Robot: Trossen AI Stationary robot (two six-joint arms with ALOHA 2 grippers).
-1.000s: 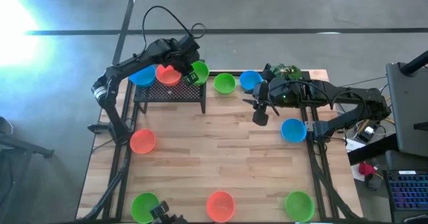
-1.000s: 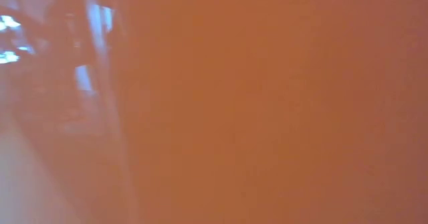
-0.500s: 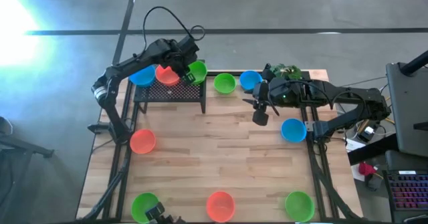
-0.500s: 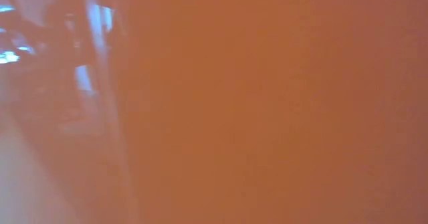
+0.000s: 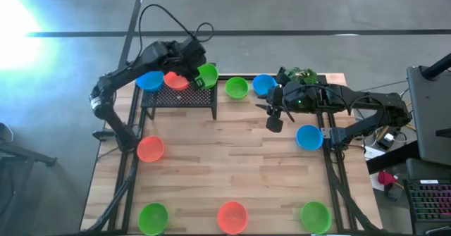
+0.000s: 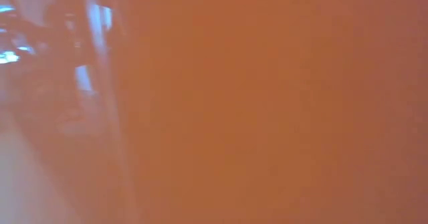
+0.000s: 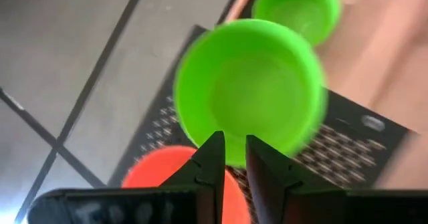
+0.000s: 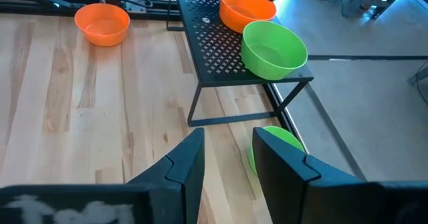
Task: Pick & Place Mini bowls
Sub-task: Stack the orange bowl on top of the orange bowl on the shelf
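Left gripper hovers above green bowl, not holding it.

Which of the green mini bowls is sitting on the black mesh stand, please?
The green bowl at the black mesh stand's right end, beside the orange bowl; the other green bowls rest on the wooden table.

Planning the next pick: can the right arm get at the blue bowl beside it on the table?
Probably yes: the blue bowl sits in the open right beside the right gripper, which holds nothing.

grey concrete floor crossed by dark seams, with white glare at one corner.
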